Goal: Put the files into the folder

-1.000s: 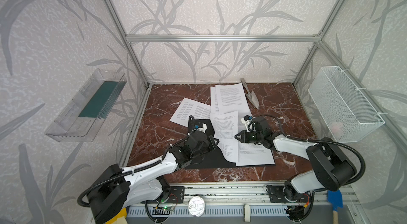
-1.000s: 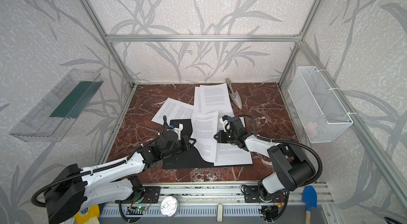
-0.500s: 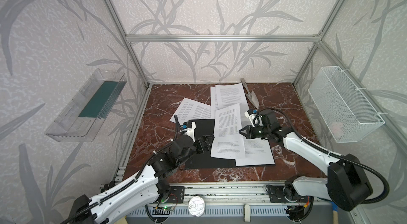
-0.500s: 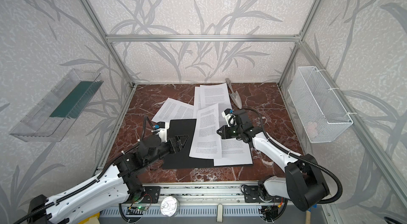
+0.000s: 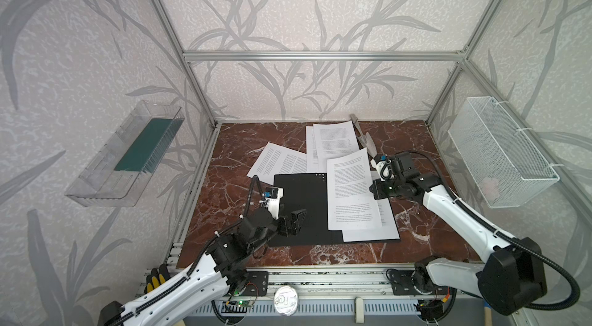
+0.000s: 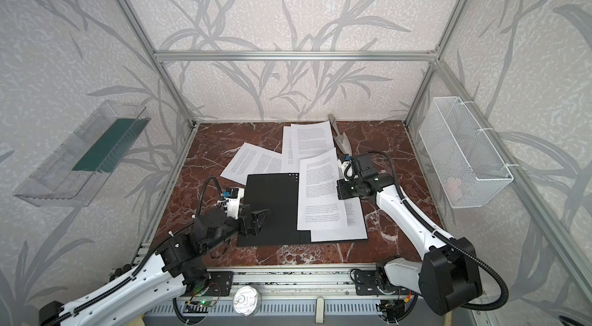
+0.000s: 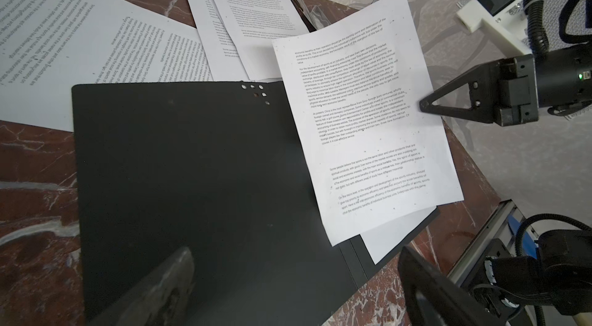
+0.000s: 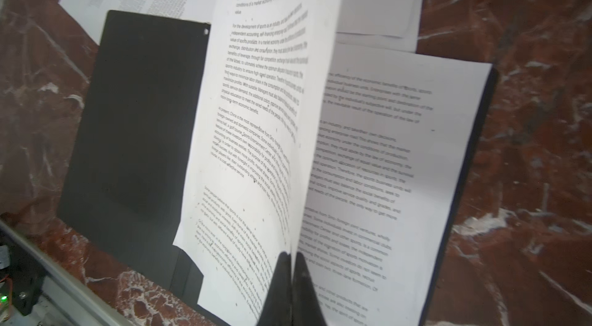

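The black folder (image 5: 301, 199) (image 6: 272, 202) lies open and flat on the marble; its left flap (image 7: 192, 164) (image 8: 144, 116) is bare. One printed sheet (image 5: 387, 228) (image 8: 400, 154) rests on its right half. My right gripper (image 5: 371, 188) (image 6: 338, 191) (image 8: 292, 255) is shut on the right edge of another sheet (image 5: 350, 186) (image 6: 320, 193) (image 7: 368, 116) (image 8: 253, 135), holding it slightly raised over that half. My left gripper (image 5: 296, 223) (image 6: 259, 218) (image 7: 296, 254) hovers open and empty over the flap's near part. More files (image 5: 278, 164) (image 5: 334, 141) lie loose behind the folder.
A small metal trowel (image 5: 363, 138) lies at the back beside the loose sheets. A white wire basket (image 5: 499, 154) hangs on the right wall, and a clear wall tray (image 5: 105, 180) holding a dark green pad (image 5: 147, 145) on the left. An aluminium rail (image 5: 320, 271) runs along the front edge.
The left gripper has opened and drawn back toward the near left. The right gripper has moved right and back with its sheet, which now hangs flatter over the folder's right half.
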`<state>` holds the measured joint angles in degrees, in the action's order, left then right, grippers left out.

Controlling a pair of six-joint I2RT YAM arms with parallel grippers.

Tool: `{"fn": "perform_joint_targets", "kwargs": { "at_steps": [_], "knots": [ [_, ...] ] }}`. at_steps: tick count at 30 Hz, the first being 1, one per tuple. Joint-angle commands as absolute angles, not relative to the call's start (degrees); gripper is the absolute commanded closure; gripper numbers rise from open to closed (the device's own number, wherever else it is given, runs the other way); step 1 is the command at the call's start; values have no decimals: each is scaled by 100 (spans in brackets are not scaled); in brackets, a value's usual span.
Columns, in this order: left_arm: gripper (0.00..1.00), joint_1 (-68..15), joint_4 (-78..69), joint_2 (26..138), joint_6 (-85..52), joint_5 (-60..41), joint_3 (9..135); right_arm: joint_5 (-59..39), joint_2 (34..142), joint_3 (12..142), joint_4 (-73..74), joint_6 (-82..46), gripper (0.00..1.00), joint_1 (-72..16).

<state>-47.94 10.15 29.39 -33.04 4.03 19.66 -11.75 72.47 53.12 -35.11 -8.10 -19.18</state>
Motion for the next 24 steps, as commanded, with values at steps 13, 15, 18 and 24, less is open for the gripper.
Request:
{"fn": "perform_joint_targets", "kwargs": {
  "at_steps": [13,15,18,24],
  "knots": [
    [1,-4800,958,2263,-3088,550,1823,565,8365,6165,-4667,-435,100,-2013],
    [1,-4799,943,2284,-3085,545,1817,454,8376,6119,-4619,-432,100,-2020],
    [1,-4800,914,2328,-3079,545,1818,400,8328,6043,-4552,-425,100,-2080],
    [1,-4802,890,2399,-3072,532,1813,256,8312,5994,-4469,-382,100,-2166]
  ]
}}
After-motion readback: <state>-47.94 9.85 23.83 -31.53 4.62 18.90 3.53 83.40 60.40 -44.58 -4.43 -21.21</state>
